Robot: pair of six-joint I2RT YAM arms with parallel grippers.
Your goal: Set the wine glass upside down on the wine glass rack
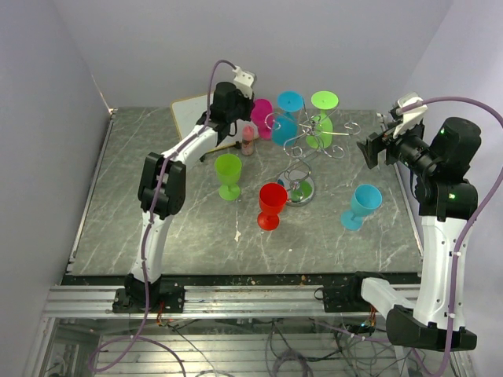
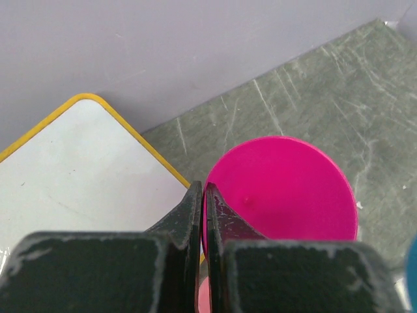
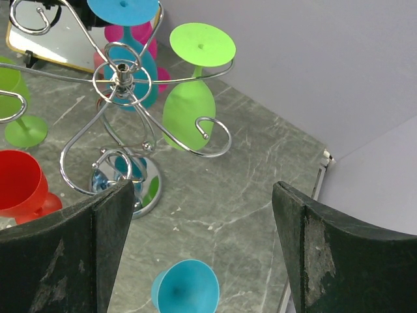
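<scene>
The left end effector (image 1: 248, 116) (image 2: 203, 190) is pinched shut on the rim of the bowl of the magenta plastic wine glass (image 1: 261, 110) (image 2: 280, 189). It holds the glass bowl-up and foot-down in the upper middle of the top view, so the glass's long axis stands roughly vertical.

The silver wire wine glass rack (image 1: 299, 169) (image 3: 122, 77) lies just to the right of the held glass in that view. Its nearest curled arm reaches toward the magenta bowl, but I cannot tell whether the stem has entered a loop. The glass must still be turned foot-up before the stem can slide sideways, rightward in the frame, into that curl, with the foot kept above the wire.

A blue plastic glass (image 1: 289, 102) and a lime green plastic glass (image 1: 323, 100) already hang inverted on the far arms. The curls toward the right and lower side look free.

The right end effector (image 1: 371, 149) (image 3: 202, 195) is spread wide and empty, off to the right of the rack. Both arms are about equally near the rack.

The grey marbled bench (image 1: 126, 196) is flat and scuffed. Room is tight: the white board with a yellow edge (image 2: 71, 169) sits just left of the glass, and the pale back wall is close behind.
</scene>
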